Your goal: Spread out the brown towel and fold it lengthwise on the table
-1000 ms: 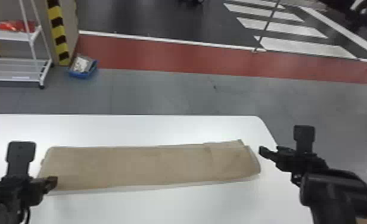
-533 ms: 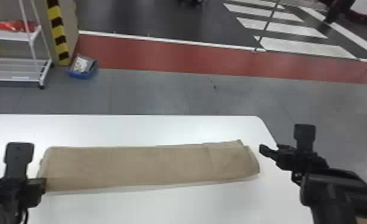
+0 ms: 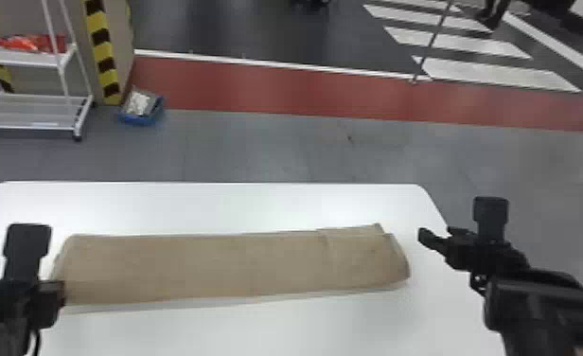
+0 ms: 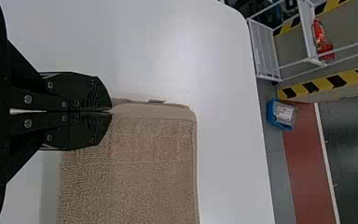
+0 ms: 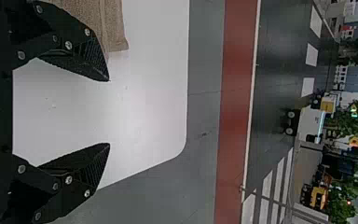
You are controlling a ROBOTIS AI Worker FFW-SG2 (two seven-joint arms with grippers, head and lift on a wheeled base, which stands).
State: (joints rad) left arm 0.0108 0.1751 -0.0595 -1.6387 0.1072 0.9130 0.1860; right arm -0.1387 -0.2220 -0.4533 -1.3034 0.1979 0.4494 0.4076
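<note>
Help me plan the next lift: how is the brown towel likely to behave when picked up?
The brown towel will likely sag, as its folded layers lie soft and flat. Its nubbly surface suggests it won't slip easily. Its edges are unevenly stacked, so layers may slide apart.

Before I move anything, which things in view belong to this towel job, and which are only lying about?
For the job:
- brown towel
- white table
- left hand, at the towel's edge
- right hand, open

Lying about:
- blue bin on the floor
- white cart
- red item on the cart

The towel (image 3: 229, 267) lies on the table (image 3: 238, 206), a shelf rack (image 3: 30, 59) behind left.
</note>
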